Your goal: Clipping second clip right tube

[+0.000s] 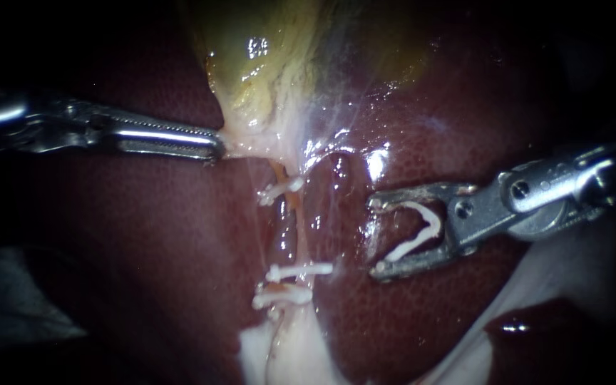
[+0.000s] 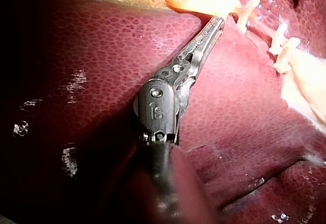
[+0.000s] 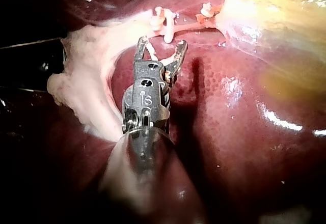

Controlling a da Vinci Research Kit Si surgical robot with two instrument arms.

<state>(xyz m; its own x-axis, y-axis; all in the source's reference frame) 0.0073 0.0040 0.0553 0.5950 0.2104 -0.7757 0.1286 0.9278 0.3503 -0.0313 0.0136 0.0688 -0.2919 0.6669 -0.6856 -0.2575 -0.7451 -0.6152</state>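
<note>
On two tubes [image 1: 295,235] sit three clips [image 1: 297,271]; right instrument's [image 1: 376,236] jaws hold a fourth clip [image 1: 434,224], left instrument's [image 1: 215,142] clamp the gallbladder [image 1: 265,64].

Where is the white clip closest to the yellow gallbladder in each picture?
Endoscope view: clip on the left tube, just under the gallbladder.
Left wrist view: clip just past the left tool.
Right wrist view: clip ahead of the right tool, beside the gallbladder.
Shared landmark: the gallbladder's yellow edge.
</note>
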